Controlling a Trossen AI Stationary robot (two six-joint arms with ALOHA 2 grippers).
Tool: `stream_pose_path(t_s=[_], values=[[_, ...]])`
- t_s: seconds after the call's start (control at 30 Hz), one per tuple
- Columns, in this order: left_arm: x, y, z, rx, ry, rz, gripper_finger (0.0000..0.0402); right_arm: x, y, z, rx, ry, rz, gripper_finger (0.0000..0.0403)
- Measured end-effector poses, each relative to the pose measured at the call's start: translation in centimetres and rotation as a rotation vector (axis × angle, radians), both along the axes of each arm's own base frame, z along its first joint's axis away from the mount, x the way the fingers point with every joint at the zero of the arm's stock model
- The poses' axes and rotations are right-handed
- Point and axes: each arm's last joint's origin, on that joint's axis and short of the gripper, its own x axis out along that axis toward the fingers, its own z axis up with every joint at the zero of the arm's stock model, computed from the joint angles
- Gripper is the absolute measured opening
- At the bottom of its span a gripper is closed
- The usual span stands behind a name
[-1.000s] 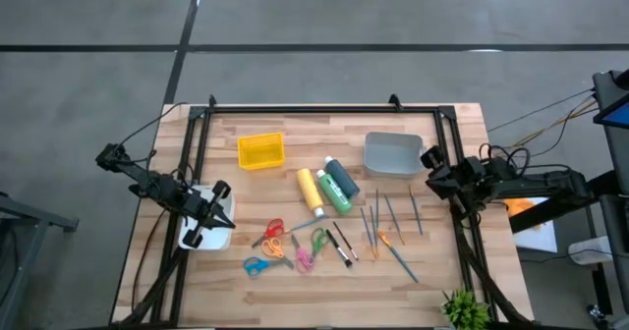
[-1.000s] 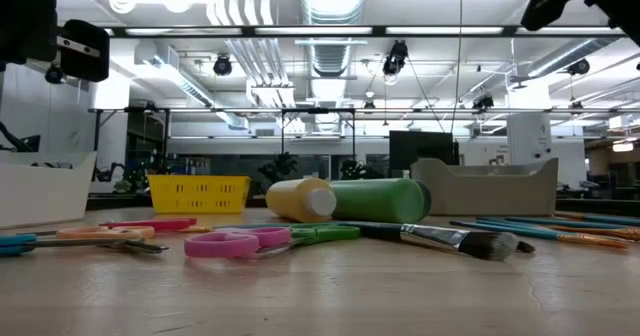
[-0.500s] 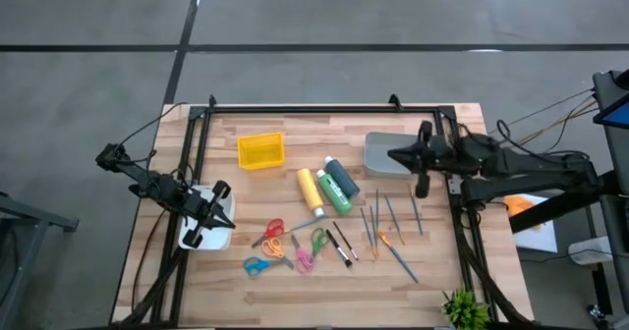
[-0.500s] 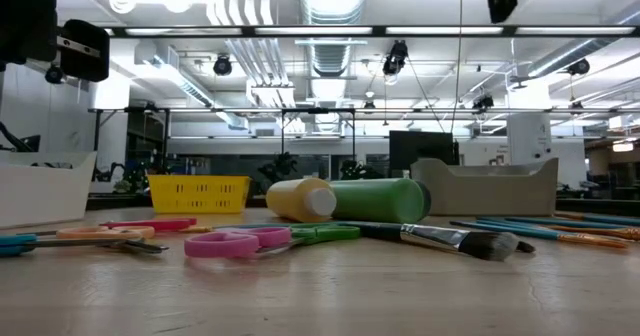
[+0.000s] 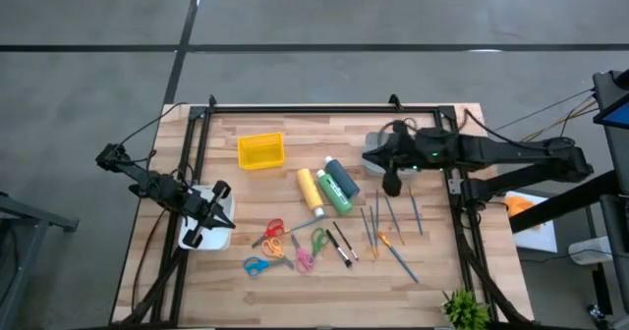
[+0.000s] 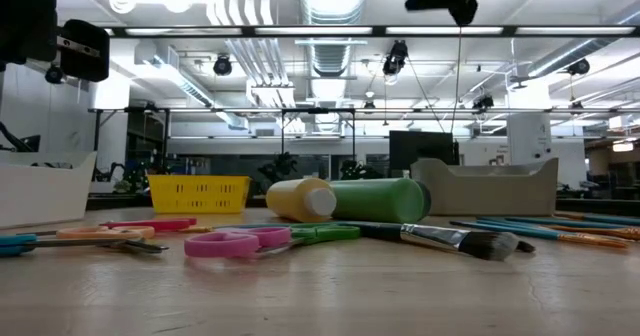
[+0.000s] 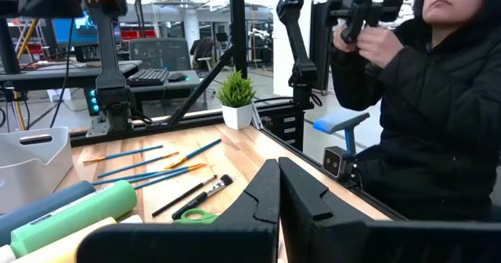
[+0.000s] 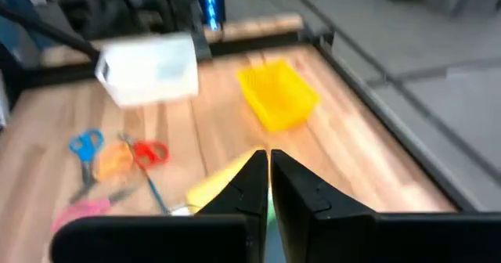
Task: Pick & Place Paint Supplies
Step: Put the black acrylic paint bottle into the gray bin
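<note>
Three paint bottles (image 5: 327,189), five scissors (image 5: 283,247), three bins (image 5: 260,151).

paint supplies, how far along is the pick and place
Nothing looks placed yet: the yellow bottle, green bottle, dark blue bottle and the brushes all lie on the table. Nothing is in hand; the right end effector is shut and empty near the grey bin, and the left end effector is shut by the white bin. All picking remains.

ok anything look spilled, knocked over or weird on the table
Nothing spilled or damaged. The yellow, green and dark blue bottles lie on their sides, caps on; brushes and scissors are scattered loosely but all on the table.
</note>
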Motion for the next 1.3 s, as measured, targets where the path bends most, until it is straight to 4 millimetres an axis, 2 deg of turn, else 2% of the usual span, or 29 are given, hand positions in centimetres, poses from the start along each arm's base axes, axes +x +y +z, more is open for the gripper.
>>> stream_pose_path(t_s=[0.37, 0.67, 0.77, 1.07, 1.2, 1.3], values=[[0.0, 0.0, 0.0, 0.000, 0.000, -0.001, 0.0000, 4.4, -0.1, -5.0, 0.085, 0.215, -0.050, 0.0015], [0.0, 0.0, 0.0, 0.000, 0.000, -0.001, 0.0000, 8.2, -1.4, -7.1, 0.120, 0.323, -0.112, 0.0025], [0.0, 0.0, 0.0, -0.002, 0.001, 0.000, 0.0000, 9.1, -2.0, -7.7, 0.132, 0.392, -0.138, 0.0062], [0.0, 0.0, 0.0, 0.000, 0.005, 0.000, 0.0000, 11.9, -3.3, -9.5, 0.117, 0.544, -0.153, 0.0220], [0.0, 0.0, 0.0, -0.001, 0.004, 0.000, 0.0000, 12.5, -3.7, -10.6, 0.123, 0.564, -0.198, 0.0262], [0.0, 0.0, 0.0, 0.001, 0.006, -0.001, 0.0000, 12.7, -3.8, -11.3, 0.117, 0.572, -0.224, 0.0275]])
